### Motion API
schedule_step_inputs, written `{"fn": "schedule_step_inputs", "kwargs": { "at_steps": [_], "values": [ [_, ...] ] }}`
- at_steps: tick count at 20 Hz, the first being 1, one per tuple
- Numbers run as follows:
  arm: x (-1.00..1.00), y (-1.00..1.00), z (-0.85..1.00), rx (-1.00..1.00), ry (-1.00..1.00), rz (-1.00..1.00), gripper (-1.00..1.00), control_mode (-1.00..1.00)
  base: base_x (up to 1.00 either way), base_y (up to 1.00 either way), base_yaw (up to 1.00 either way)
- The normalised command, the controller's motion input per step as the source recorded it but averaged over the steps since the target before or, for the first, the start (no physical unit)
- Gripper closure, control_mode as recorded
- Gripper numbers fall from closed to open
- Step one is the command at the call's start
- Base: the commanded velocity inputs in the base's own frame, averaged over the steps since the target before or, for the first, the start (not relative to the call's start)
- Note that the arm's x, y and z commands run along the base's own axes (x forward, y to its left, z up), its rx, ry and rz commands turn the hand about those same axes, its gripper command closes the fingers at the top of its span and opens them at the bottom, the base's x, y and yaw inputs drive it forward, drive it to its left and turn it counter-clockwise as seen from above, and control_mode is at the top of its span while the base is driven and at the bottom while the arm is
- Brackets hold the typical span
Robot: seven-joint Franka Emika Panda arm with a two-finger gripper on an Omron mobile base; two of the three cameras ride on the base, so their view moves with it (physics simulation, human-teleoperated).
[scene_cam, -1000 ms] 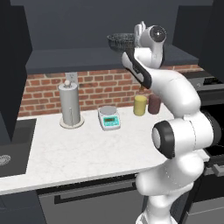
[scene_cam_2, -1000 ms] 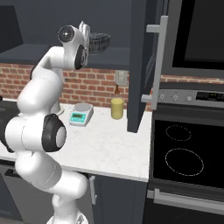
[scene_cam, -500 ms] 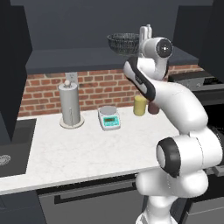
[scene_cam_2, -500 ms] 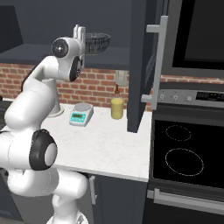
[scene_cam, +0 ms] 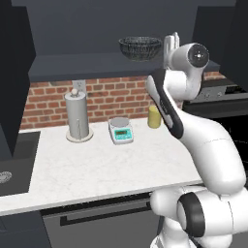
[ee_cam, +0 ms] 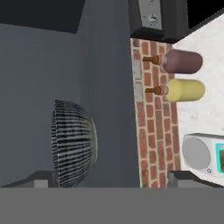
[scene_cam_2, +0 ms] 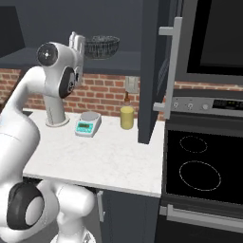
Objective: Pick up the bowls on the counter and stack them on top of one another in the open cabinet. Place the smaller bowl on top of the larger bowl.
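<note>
The larger bowl (scene_cam: 140, 47), wide, dark grey and ribbed, stands on the shelf floor of the open cabinet (scene_cam: 87, 65). It also shows in the right base view (scene_cam_2: 101, 46), and on its side in the rolled hand view (ee_cam: 72, 144). My gripper (scene_cam: 169, 42) (scene_cam_2: 76, 41) hovers at shelf height just beside the bowl, apart from it. The gripper is open (ee_cam: 113, 179), with nothing between its fingertips (ee_cam: 41, 178). The bowl's inside is hidden from every view, and the smaller bowl is out of view. The white marbled counter (scene_cam: 97, 164) lies below.
On the counter by the brick wall stand a paper towel holder (scene_cam: 78, 116), a white-and-teal scale (scene_cam: 121, 131) and a yellow bottle (scene_cam_2: 126, 117), with a maroon bottle (ee_cam: 181, 61) beside it. A dark cabinet side with a long handle (scene_cam_2: 166, 66) hangs right, above the black stovetop (scene_cam_2: 199, 166). A sink (scene_cam: 9, 164) lies left.
The hand has drawn back from the bowl, which stays on the shelf. The upper arm has swung back and down. The gripper stays open throughout.
</note>
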Motion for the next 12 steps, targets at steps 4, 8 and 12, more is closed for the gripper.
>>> {"fn": "schedule_step_inputs", "kwargs": {
  "at_steps": [4, 8, 12],
  "values": [
    [-1.00, 0.00, -0.29, 0.00, 0.39, 0.00, -1.00, -1.00, 0.00, 0.00, 0.00],
    [-0.80, 0.00, -0.81, 0.00, 0.34, 0.00, -1.00, -1.00, 0.00, 0.00, 0.00],
    [-0.43, 0.00, -1.00, 0.00, 0.10, 0.06, -1.00, -1.00, 0.00, 0.00, 0.00]
  ]
}}
